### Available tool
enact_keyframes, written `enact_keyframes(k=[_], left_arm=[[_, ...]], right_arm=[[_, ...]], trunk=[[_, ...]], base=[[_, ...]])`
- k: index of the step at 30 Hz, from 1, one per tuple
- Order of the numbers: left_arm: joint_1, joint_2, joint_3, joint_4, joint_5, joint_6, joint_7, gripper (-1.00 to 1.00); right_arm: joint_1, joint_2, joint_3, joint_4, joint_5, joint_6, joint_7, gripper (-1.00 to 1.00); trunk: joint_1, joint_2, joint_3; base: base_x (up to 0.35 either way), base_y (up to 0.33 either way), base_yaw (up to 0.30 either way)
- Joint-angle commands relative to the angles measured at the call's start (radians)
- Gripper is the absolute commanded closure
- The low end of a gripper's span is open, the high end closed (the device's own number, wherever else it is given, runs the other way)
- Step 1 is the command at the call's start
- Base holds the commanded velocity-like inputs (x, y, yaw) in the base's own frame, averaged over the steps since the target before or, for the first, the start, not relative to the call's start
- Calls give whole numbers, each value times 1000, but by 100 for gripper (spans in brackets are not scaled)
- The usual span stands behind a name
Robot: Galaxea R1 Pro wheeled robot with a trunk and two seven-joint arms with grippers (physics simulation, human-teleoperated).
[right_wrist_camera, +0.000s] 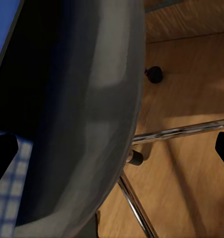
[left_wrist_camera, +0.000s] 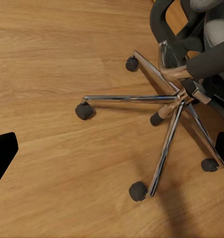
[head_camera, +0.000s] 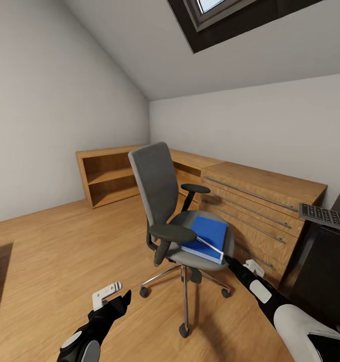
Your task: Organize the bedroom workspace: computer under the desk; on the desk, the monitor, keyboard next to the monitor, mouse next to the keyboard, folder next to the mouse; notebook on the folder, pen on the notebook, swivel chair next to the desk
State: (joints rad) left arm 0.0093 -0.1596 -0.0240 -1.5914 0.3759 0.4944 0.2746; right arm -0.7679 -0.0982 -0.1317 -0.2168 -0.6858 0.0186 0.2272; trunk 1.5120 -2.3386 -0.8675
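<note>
The swivel chair [head_camera: 177, 211] stands at the centre of the head view, out on the wooden floor [head_camera: 54, 251] and turned towards the black surface [head_camera: 323, 261] at the right edge. The blue folder [head_camera: 206, 237] lies on its seat, with a slim white pen [head_camera: 208, 244] resting across the folder's lower right part. So the folder move is not yet done, and the chair is not yet positioned by the surface. The keyboard [head_camera: 325, 216] lies on the black surface at the right edge; the monitor, mouse, computer and notebook cannot be checked from here. By my judgement most of the task remains.

The right tool [head_camera: 254, 267] sits low at the lower right of the chair, just beside the seat's edge; its wrist view shows the grey seat rim close up and dark fingertips set wide apart at both sides, holding nothing. The left tool [head_camera: 108, 293] hangs over the floor at the lower left, near the chair's wheeled base [left_wrist_camera: 164, 106]; it appears empty, but how wide it stands I cannot tell.
</note>
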Motion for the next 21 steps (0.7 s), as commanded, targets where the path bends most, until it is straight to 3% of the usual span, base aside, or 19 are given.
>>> enact_keyframes(k=[1, 4, 5, 6, 8, 13, 21], left_arm=[[0, 0, -1, -1, 10, 2, 9, -100], [0, 0, -1, -1, 11, 2, 9, -100], [0, 0, -1, -1, 10, 2, 9, -100], [0, 0, -1, -1, 9, 2, 9, -100], [0, 0, -1, -1, 9, 2, 9, -100], [0, 0, -1, -2, 9, 1, 9, -100], [0, 0, -1, -1, 9, 2, 9, -100]], right_arm=[[-1, -3, -8, 1, -3, 1, 6, -100], [0, -16, -19, 3, -3, 0, 6, -100], [0, -19, -36, 3, -3, 0, 5, -100], [0, -27, -85, 4, -2, 0, 5, -100], [0, -29, -105, 6, -2, 0, 4, -100], [1, -41, -128, 28, -1, -3, 2, -100], [1, -43, -132, 33, -1, -6, -18, -100]], trunk=[[0, 0, -1], [0, 0, -1], [0, 0, -1], [0, 0, -1], [0, 0, -1], [0, 0, -1], [0, 0, -1]], base=[[0, 0, 0], [0, 0, 0], [0, 0, 0], [0, 0, 0], [0, 0, 0], [0, 0, 0], [0, 0, 0]])
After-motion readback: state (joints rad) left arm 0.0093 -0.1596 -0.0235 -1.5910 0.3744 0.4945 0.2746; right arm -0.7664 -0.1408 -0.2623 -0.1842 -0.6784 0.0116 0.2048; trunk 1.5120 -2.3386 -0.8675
